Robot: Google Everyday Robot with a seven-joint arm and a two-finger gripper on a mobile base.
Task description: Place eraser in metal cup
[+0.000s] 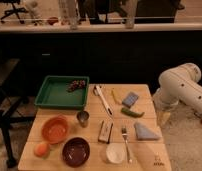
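The eraser is a long pale block with dark edges, lying flat near the middle of the wooden table. The metal cup is a small shiny steel cylinder standing upright just left of the eraser, a short gap apart. My white arm hangs off the table's right side. The gripper points down beside the table's right edge, far from both the eraser and the cup, holding nothing that I can see.
A green tray with grapes sits at the back left. An orange bowl, orange fruit, maroon bowl, white cup and fork lie in front. A white-handled utensil, blue-grey rectangle and grey wedge lie to the right.
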